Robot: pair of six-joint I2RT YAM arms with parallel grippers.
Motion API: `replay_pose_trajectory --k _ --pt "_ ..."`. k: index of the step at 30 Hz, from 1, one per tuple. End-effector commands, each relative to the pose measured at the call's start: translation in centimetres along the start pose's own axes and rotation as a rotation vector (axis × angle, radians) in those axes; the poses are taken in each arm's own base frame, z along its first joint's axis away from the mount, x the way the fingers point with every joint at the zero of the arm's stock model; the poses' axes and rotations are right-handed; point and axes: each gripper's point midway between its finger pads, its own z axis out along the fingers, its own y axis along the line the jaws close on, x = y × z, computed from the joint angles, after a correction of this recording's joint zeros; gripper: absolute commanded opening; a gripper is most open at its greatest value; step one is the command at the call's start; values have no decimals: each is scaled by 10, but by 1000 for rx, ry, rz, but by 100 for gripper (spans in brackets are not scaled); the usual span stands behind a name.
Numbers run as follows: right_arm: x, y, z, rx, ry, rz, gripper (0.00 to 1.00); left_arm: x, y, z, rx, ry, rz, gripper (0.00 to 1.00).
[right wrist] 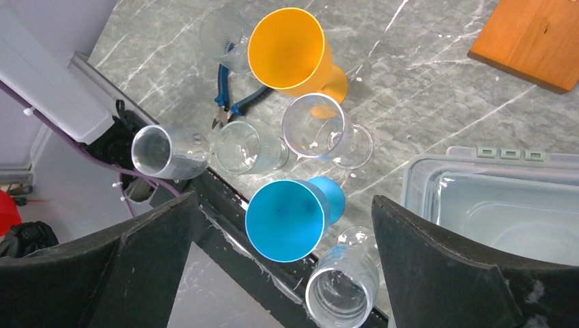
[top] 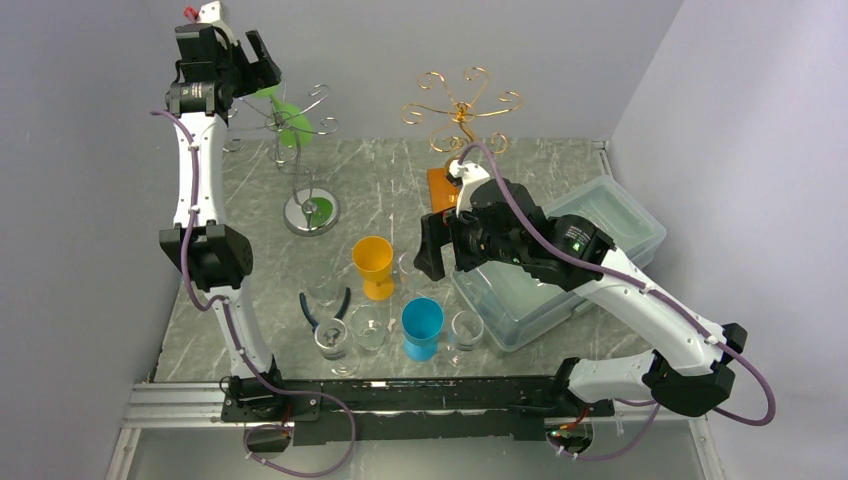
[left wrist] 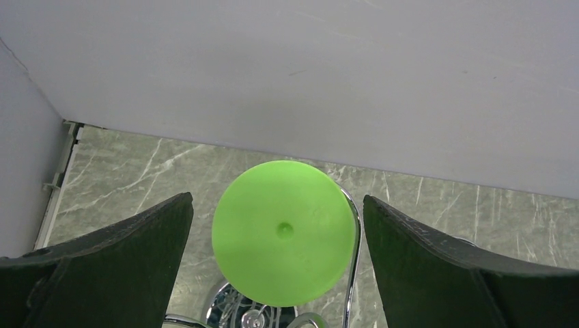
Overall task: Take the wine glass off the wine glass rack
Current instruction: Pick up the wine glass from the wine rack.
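Spread black fingers (left wrist: 136, 239) of the left gripper (left wrist: 278, 199) flank the green wine glass (left wrist: 283, 232), jaws apart and clear of it on both sides. It hangs on the silver rack (left wrist: 351, 273) at the table's 11 o'clock (nothing is lifted yet). The right gripper (right wrist: 283, 199), equally agape, hovers over the blue cup (right wrist: 273, 229) near centre. Closing and lifting off remain.

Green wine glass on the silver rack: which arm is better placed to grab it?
Left. The left hand, open, flanks the green wine glass on the silver rack. The right hand is over the standing cups, away from it.
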Motion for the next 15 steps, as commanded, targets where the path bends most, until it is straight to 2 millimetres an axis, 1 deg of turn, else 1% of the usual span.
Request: replay_pose_trajectory --k 1,7,15 --pt "-11 5 -4 -27 -48 10 100 -12 -5 0 28 -39 -12 99" --pt "-11 5 -4 -29 -49 15 100 -5 -3 2 19 -18 -25 99" --pt "-12 4 -4 -28 -55 16 100 1 -4 5 23 0 -42 93"
